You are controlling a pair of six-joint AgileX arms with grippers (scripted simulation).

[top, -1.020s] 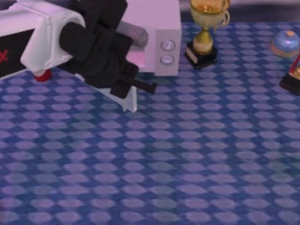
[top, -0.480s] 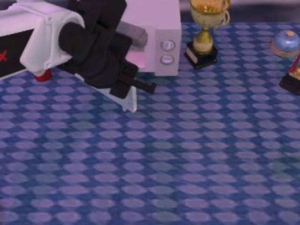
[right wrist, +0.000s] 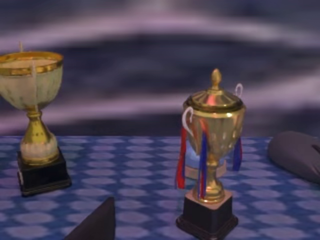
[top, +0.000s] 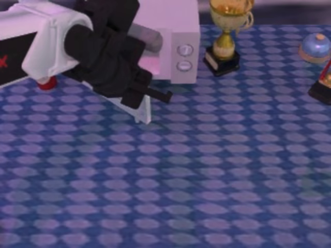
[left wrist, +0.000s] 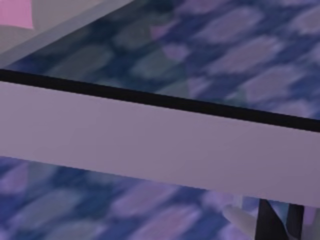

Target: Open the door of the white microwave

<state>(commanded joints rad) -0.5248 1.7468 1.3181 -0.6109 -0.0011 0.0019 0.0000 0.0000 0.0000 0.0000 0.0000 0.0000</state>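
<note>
The white microwave point(top: 176, 20) stands at the back of the table, left of centre, its two round knobs point(top: 184, 57) facing forward. Its door point(top: 144, 111) is swung out toward the front, showing a pink interior point(top: 150, 64). My left arm reaches over the microwave, and my left gripper point(top: 155, 94) sits at the door's free edge, fingers close together on it. In the left wrist view the door's white edge point(left wrist: 150, 135) crosses the whole picture, with the dark fingertips point(left wrist: 265, 225) just behind it. My right gripper point(right wrist: 100, 225) is parked off the top view.
A gold trophy point(top: 226, 31) on a black base stands right of the microwave. A blue bell point(top: 315, 46) and another trophy's base point(top: 321, 88) sit at the far right. A small red object point(top: 46, 82) lies under my left arm. A dark rounded object point(right wrist: 295, 152) lies beside the ribboned trophy point(right wrist: 212, 150).
</note>
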